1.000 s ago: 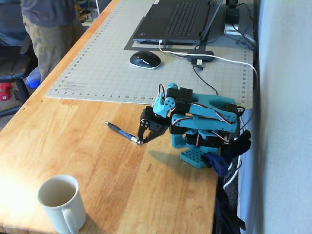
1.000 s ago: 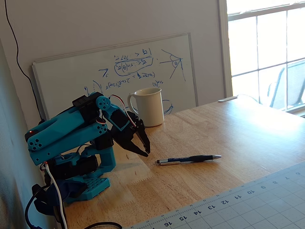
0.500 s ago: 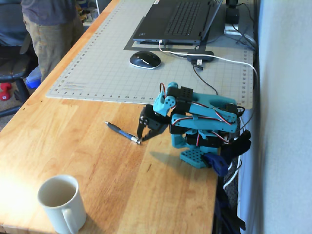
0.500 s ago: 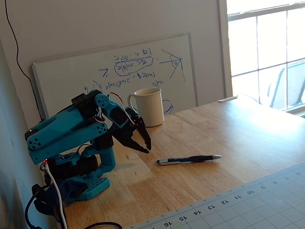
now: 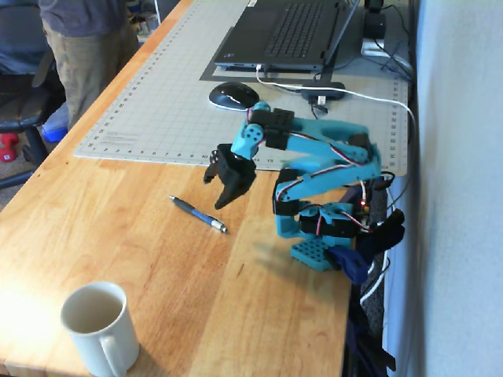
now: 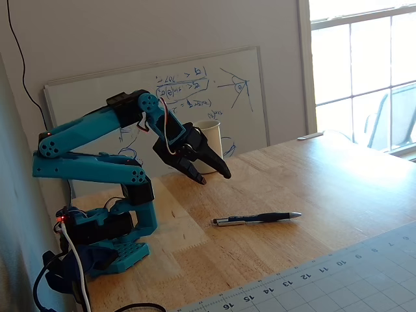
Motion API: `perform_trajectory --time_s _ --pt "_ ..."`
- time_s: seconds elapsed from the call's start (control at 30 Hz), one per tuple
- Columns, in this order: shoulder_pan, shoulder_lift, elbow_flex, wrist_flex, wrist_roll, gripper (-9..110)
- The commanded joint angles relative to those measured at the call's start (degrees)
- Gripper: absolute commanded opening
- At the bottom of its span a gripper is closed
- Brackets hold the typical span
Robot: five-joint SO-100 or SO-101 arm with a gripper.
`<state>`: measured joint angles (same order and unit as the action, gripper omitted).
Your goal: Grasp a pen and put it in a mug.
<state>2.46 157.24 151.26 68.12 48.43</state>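
The blue pen [image 5: 196,212] lies flat on the wooden table, writing tip away from the arm's base; in the other fixed view it lies [image 6: 257,219] in front of the gripper. The off-white mug [image 5: 98,326] stands upright at the table's near left corner, handle toward the camera; in the other fixed view it stands [image 6: 209,133] behind the gripper, partly hidden. My black gripper [image 5: 213,193] [image 6: 214,177] hangs above the table just beside the pen, pointing down, jaws open and empty.
A grey cutting mat [image 5: 157,110] covers the far half of the table, with a laptop [image 5: 283,31] and a black mouse [image 5: 233,94] on it. A person [image 5: 82,47] stands by the table's left edge. A whiteboard [image 6: 214,84] leans on the wall behind the mug.
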Motion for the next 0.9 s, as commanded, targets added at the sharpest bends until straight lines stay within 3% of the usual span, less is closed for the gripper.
perform_trajectory --time_s 0.0,0.2,0.4,0.63,0.87 --pt "0.97 -7.56 -8.0 -1.32 14.15 34" --pt "1.76 -19.34 -13.54 -2.55 30.76 37" --pt "1.76 -31.82 -17.67 -13.27 41.57 36" --pt "3.16 -43.42 -17.84 -31.55 46.23 36" --pt "9.58 -51.15 -17.4 -40.08 46.23 36"
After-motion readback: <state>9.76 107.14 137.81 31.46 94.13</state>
